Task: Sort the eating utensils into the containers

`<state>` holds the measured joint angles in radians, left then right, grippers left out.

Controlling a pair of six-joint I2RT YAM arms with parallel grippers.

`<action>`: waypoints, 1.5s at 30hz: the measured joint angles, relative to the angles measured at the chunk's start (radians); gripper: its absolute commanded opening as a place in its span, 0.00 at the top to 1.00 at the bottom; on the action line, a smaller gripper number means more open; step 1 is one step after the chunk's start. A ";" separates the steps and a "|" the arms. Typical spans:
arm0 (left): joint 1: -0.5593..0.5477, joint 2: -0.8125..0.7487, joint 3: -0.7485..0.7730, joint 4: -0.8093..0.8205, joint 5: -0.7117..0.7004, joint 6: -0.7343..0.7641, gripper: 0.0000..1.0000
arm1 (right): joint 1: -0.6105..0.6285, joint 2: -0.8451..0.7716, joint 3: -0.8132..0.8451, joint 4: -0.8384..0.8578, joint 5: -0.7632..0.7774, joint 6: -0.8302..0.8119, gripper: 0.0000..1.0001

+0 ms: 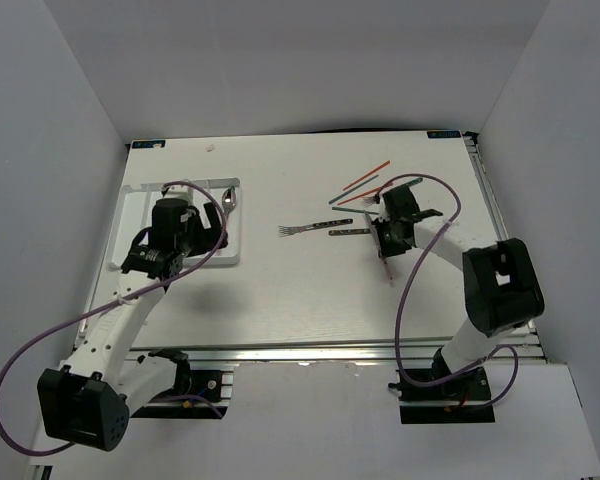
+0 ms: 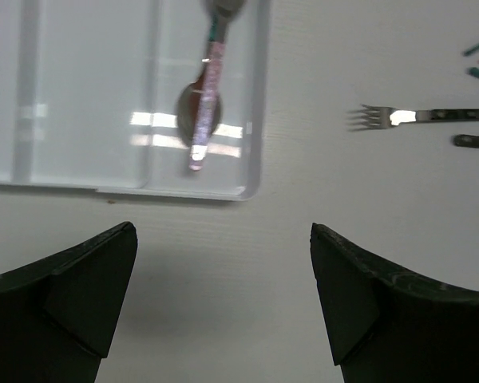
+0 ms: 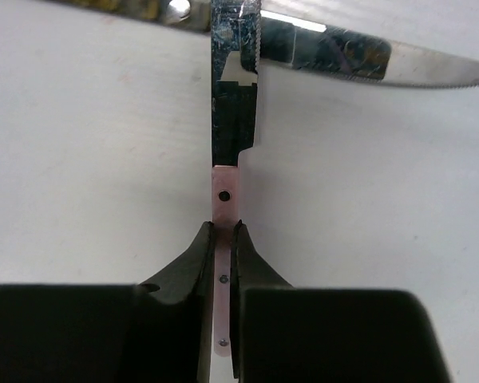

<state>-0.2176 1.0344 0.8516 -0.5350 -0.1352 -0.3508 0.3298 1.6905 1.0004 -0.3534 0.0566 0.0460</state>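
Note:
My right gripper is shut on the pink handle of a knife, whose serrated blade points away from me. That blade crosses a second knife with a dark patterned handle lying on the table. From above, the right gripper sits right of a fork and below the red and teal chopsticks. The left gripper hangs open and holds nothing, just off the near right corner of the white tray. A pink-handled spoon lies in the tray's rightmost slot.
The fork and the dark knife handle lie to the right in the left wrist view. The tray sits at the table's left. White walls enclose the table on three sides. Purple cables loop off both arms.

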 measured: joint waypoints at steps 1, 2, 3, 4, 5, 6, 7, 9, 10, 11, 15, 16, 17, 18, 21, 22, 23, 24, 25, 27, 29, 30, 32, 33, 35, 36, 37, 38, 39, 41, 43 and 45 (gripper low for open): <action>0.000 -0.003 -0.001 0.016 0.047 -0.011 0.02 | 0.008 -0.027 -0.009 -0.008 -0.007 0.010 1.00; -0.001 -0.006 -0.006 0.048 0.099 -0.032 0.02 | 0.018 -0.064 -0.019 -0.010 -0.019 0.027 1.00; -0.002 -0.010 -0.013 0.085 0.154 -0.058 0.02 | 0.031 -0.102 -0.024 -0.012 -0.033 0.043 1.00; -0.005 -0.016 -0.031 0.149 0.219 -0.094 0.02 | 0.042 -0.147 -0.028 -0.006 -0.045 0.066 1.00; -0.015 -0.022 -0.056 0.219 0.263 -0.135 0.02 | 0.056 -0.187 -0.032 0.006 -0.062 0.090 1.00; -0.035 -0.024 -0.082 0.290 0.301 -0.180 0.02 | 0.079 -0.232 -0.037 0.026 -0.082 0.129 1.00; -0.066 -0.022 -0.106 0.356 0.330 -0.221 0.02 | 0.104 -0.271 -0.042 0.052 -0.103 0.165 1.00; -0.140 0.000 -0.126 0.460 0.355 -0.291 0.02 | 0.166 -0.348 -0.075 0.144 -0.150 0.249 1.00; -0.192 0.024 -0.126 0.494 0.354 -0.310 0.02 | 0.198 -0.379 -0.097 0.190 -0.172 0.295 1.00; -0.236 0.046 -0.120 0.528 0.354 -0.330 0.02 | 0.230 -0.408 -0.122 0.240 -0.194 0.343 1.00; -0.358 0.140 -0.067 0.593 0.330 -0.377 0.06 | 0.345 -0.438 -0.146 0.325 -0.224 0.472 1.00; -0.370 0.154 -0.051 0.593 0.317 -0.381 0.08 | 0.368 -0.438 -0.146 0.338 -0.222 0.493 1.00; -0.379 0.167 -0.037 0.594 0.301 -0.383 0.11 | 0.389 -0.438 -0.146 0.354 -0.221 0.511 1.00; -0.381 0.175 -0.028 0.597 0.288 -0.387 0.15 | 0.408 -0.438 -0.146 0.364 -0.220 0.525 1.00; -0.382 0.182 -0.024 0.594 0.247 -0.394 0.25 | 0.457 -0.436 -0.146 0.386 -0.217 0.553 1.00; -0.382 0.186 -0.024 0.592 0.235 -0.394 0.29 | 0.469 -0.436 -0.145 0.390 -0.216 0.558 1.00; -0.381 0.190 -0.024 0.589 0.222 -0.397 0.34 | 0.480 -0.436 -0.144 0.394 -0.217 0.563 1.00; -0.381 0.195 -0.024 0.586 0.214 -0.396 0.49 | 0.491 -0.432 -0.139 0.394 -0.217 0.568 1.00; -0.381 0.200 -0.024 0.584 0.207 -0.399 0.60 | 0.500 -0.424 -0.128 0.396 -0.217 0.573 1.00; -0.381 0.211 -0.020 0.577 0.194 -0.398 0.88 | 0.515 -0.407 -0.108 0.400 -0.217 0.577 1.00; -0.381 0.224 -0.005 0.577 0.197 -0.415 1.00 | 0.526 -0.393 -0.100 0.406 -0.212 0.578 1.00; -0.391 0.229 0.010 0.573 0.200 -0.407 1.00 | 0.530 -0.383 -0.100 0.410 -0.209 0.579 1.00; -0.394 0.245 0.037 0.539 0.187 -0.391 1.00 | 0.530 -0.380 -0.100 0.415 -0.208 0.580 0.72; -0.393 0.257 0.055 0.522 0.181 -0.383 1.00 | 0.529 -0.381 -0.100 0.418 -0.201 0.585 0.39; -0.376 0.275 0.087 0.470 0.159 -0.316 1.00 | 0.529 -0.389 -0.100 0.415 -0.185 0.592 0.11; -0.350 0.282 0.101 0.436 0.149 -0.275 1.00 | 0.528 -0.401 -0.100 0.408 -0.169 0.584 0.11; -0.312 0.287 0.117 0.401 0.142 -0.234 1.00 | 0.527 -0.420 -0.100 0.397 -0.150 0.579 0.11; -0.258 0.300 0.144 0.350 0.135 -0.181 1.00 | 0.526 -0.442 -0.100 0.385 -0.126 0.574 0.11; -0.201 0.317 0.174 0.311 0.124 -0.137 1.00 | 0.521 -0.465 -0.100 0.369 -0.105 0.569 0.11; -0.076 0.372 0.258 0.223 0.086 -0.036 1.00 | 0.499 -0.521 -0.100 0.325 -0.068 0.549 0.11; 0.016 0.439 0.351 0.152 0.024 0.051 1.00 | 0.477 -0.563 -0.100 0.290 -0.042 0.532 0.11; 0.070 0.509 0.428 0.115 -0.041 0.124 1.00 | 0.455 -0.593 -0.100 0.257 -0.020 0.515 0.11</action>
<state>-0.1478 1.5429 1.2793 -0.4198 -0.1764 -0.2272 0.7845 1.0977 0.9005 -0.0963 0.0368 0.5610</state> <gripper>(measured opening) 0.021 0.894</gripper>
